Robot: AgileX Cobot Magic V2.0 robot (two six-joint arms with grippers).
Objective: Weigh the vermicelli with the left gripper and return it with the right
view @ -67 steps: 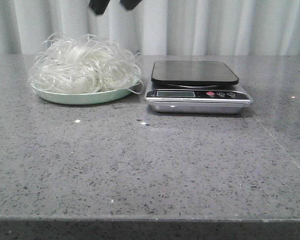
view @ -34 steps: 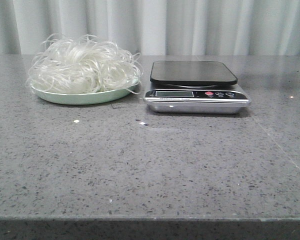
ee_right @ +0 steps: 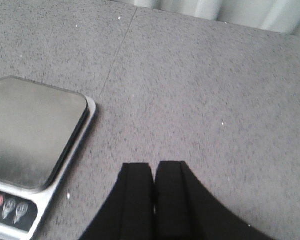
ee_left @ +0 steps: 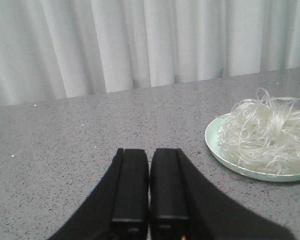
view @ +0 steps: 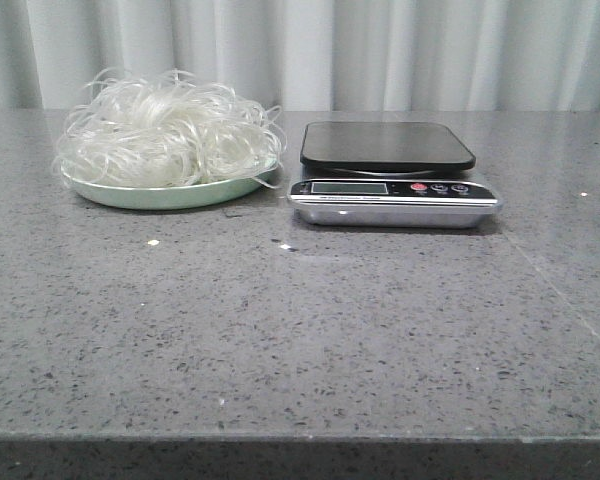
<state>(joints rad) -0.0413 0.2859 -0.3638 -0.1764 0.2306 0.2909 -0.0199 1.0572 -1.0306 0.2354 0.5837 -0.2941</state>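
Arm gone; vermicelli (ee_left: pixel 267 131) beside jaws.

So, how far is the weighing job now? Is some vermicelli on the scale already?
From how things lie, either nothing has begun or all is finished; the frames cannot tell. The vermicelli sits heaped on the green plate, and the scale platform is bare. Nothing is in hand: the left gripper and right gripper are both shut and empty. No strands show off the plate.
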